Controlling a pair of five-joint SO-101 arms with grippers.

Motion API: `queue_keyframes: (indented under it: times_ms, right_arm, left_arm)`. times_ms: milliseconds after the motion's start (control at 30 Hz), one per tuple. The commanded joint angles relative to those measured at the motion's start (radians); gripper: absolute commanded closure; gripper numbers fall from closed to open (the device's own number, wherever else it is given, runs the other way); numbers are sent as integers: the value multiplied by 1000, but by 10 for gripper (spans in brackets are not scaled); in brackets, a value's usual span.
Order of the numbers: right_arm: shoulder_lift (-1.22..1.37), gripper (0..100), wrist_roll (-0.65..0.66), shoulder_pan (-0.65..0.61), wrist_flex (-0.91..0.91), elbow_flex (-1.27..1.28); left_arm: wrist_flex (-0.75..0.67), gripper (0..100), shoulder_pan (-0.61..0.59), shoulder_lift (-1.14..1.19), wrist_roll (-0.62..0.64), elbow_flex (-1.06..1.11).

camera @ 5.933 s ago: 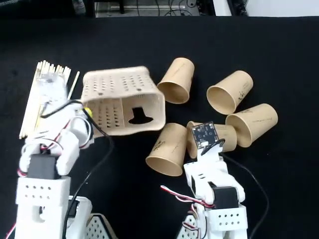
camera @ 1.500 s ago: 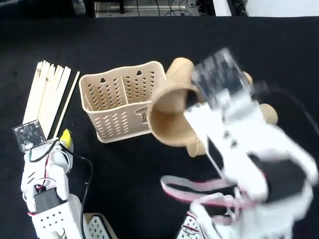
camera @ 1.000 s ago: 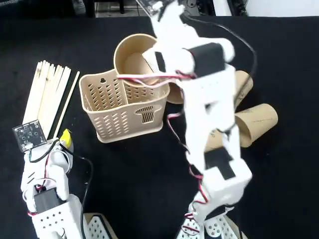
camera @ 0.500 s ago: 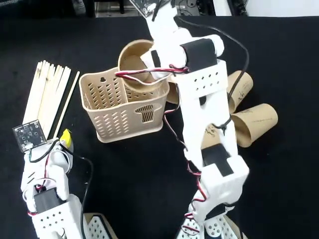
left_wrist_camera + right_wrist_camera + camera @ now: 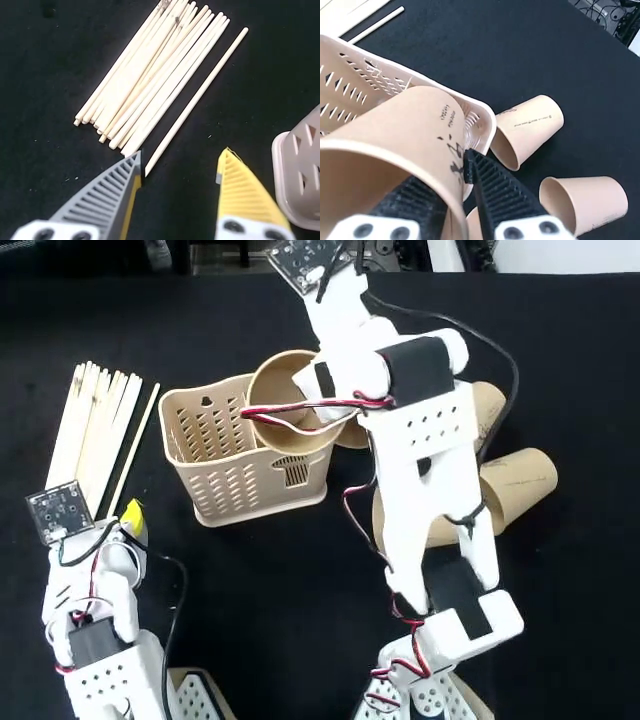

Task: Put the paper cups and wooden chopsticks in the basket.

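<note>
Since half a second ago the right arm has lowered its paper cup [image 5: 288, 412] further into the basket [image 5: 215, 468]. Since the earliest frame the basket has gone from lying on its side to standing upright, and the left arm has drawn back from it.

Right gripper [image 5: 457, 172]: closed on the cup wall at the rim, one finger inside and one outside. The cup is tilted, base down in the basket compartment nearer the loose cups, mouth above the basket rim.

Left gripper [image 5: 181, 160]: jaws wide apart, holding nothing, just beside the near ends of the chopsticks [image 5: 155, 85].

The chopsticks lie in a bundle on the black surface [image 5: 560, 340] beside the basket, on the side away from the cups. A single stick [image 5: 200, 95] lies slightly apart from the bundle, on the basket side.

Loose cups [image 5: 510, 485] lie on their sides on the surface beyond the basket, partly hidden by the right arm in the high view.
</note>
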Motion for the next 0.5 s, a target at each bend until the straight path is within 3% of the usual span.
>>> queue_keyframes:
  times_ms: [0, 233, 300, 467]
  right_arm:
    - [35, 943, -9, -6, 26, -10]
    - [48, 551, 61, -28, 28, -41]
    - [5, 518, 66, -28, 28, -65]
    - [-171, 573, 138, -25, 34, 18]
  left_arm:
    - [3, 755, 12, -14, 2, 16]
    - [3, 755, 15, -14, 2, 16]
    - [3, 755, 15, -14, 2, 16]
    - [3, 754, 13, -14, 2, 16]
